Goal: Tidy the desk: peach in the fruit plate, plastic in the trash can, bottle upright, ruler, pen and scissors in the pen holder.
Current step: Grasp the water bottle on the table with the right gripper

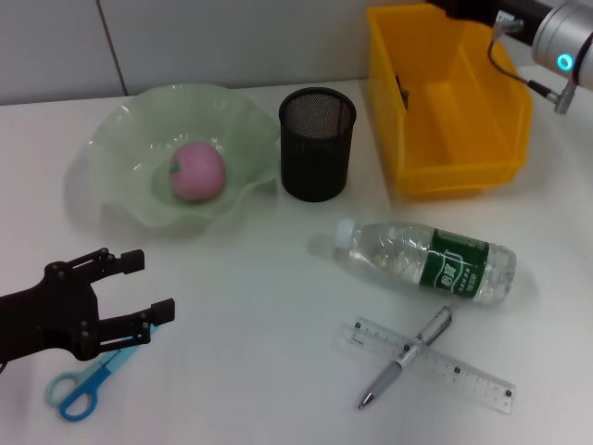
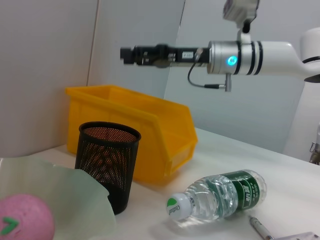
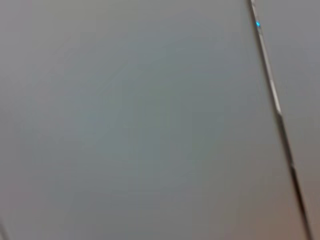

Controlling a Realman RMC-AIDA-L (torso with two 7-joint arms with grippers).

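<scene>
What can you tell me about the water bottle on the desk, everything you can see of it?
The bottle is clear plastic with a white cap and a green label wrapped round its middle. It looks to hold water. It lies on its side on the white desk, not upright, cap toward the black mesh pen holder, in front of the yellow bin. The ruler and pen lie just nearer the robot. Nothing grips it.

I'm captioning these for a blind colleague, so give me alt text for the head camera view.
The left gripper, fingers open, hovers over blue scissors on a white desk. A peach sits in a green fruit plate beside a black mesh pen holder; a bottle lies sideways, and a pen crosses a ruler.
</scene>
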